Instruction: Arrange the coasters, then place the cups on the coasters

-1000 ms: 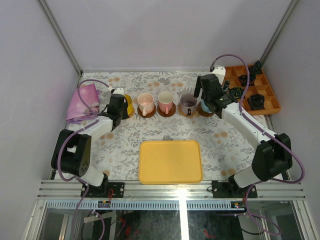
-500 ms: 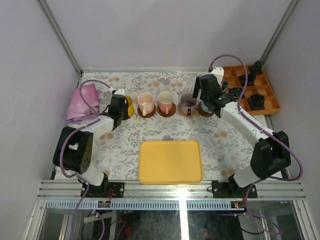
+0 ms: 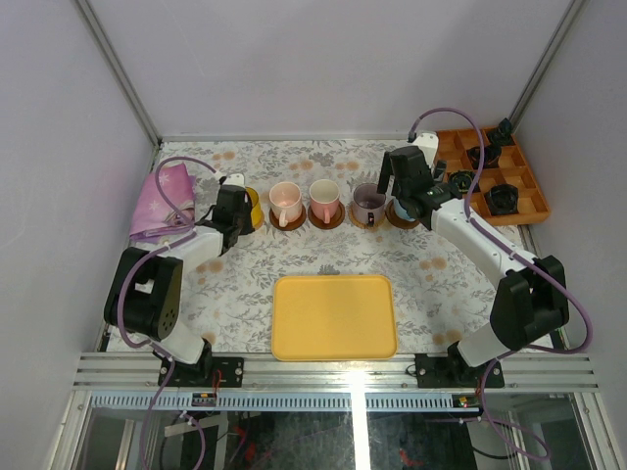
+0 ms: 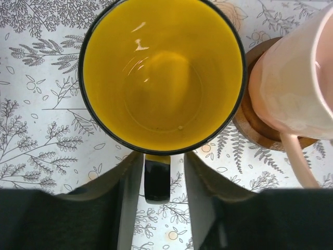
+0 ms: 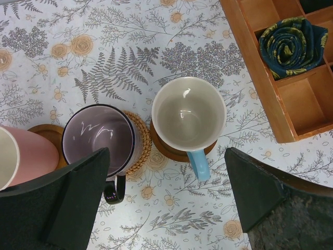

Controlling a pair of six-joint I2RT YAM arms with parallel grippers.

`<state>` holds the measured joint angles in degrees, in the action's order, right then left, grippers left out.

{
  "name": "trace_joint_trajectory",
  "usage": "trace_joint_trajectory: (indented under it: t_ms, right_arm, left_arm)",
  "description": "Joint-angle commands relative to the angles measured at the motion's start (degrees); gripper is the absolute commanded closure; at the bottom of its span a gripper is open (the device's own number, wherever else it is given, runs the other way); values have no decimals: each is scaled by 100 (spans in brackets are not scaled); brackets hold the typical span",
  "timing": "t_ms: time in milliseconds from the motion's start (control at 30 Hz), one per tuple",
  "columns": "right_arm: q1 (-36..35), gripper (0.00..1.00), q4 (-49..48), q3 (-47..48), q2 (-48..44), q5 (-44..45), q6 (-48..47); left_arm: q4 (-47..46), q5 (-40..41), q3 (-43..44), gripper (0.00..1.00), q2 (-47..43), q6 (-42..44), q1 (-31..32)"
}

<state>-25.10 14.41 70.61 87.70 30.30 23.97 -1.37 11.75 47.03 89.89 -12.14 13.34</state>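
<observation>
A row of cups stands at the back on brown coasters: yellow cup [image 3: 252,208], pale pink cup [image 3: 285,203], pink cup with white inside [image 3: 324,199], grey-purple cup [image 3: 368,202], light blue cup [image 3: 401,210]. My left gripper [image 4: 162,179] is open, its fingers flanking the yellow cup's [image 4: 163,73] black handle [image 4: 157,177] with a thin gap on each side. No coaster shows under that cup. The pale pink cup [image 4: 299,88] sits on a dark coaster [image 4: 250,127]. My right gripper [image 5: 167,172] hangs wide open above the light blue cup [image 5: 188,113] and grey-purple cup [image 5: 99,138], holding nothing.
A flat yellow tray [image 3: 333,315] lies at the front centre. An orange compartment box [image 3: 490,181] with dark rolled items [image 5: 293,47] stands at the back right, close to the light blue cup. A pink cloth [image 3: 165,201] lies at the far left.
The left gripper's jaws have parted from the yellow cup's handle. The right gripper has stayed almost still over the light blue cup.
</observation>
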Motion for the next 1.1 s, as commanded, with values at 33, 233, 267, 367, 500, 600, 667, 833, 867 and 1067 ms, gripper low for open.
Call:
trace_joint_trajectory:
  t_ms: [33,233,267,367,500,600,667,833,867,1067]
  right_arm:
    - [33,0,-86,229,3,-101,75]
    - [30,0,-82,225,4,-161,117]
    - [28,0,-83,214,-5,-161,120]
    - [29,0,-81,193,-43,-128,109]
    - [30,0,-121,162,-90,-73,99]
    - [36,0,-120,145,-103,-81,112]
    - [32,0,-113,129,-119,-89,147]
    - [35,0,-111,18,-190,-105,196]
    - [25,0,-110,10,-199,-104,208]
    - [25,0,-108,-56,-218,-121,275]
  left_arm:
    - [-34,35,49,52,-261,-135,-24]
    - [160,63,32,41,-472,-96,-25]
    - [194,66,39,41,-512,-95,-23]
    - [282,103,21,39,-673,-74,-25]
    - [495,164,4,39,-785,-27,-25]
    - [674,163,0,39,-861,-32,-25]
    - [783,156,-11,39,-904,-57,-25]
    - [961,176,-99,39,-997,-153,-29]
    - [989,183,-101,39,-990,-170,-25]
    - [1140,374,-123,39,-961,-265,-24]
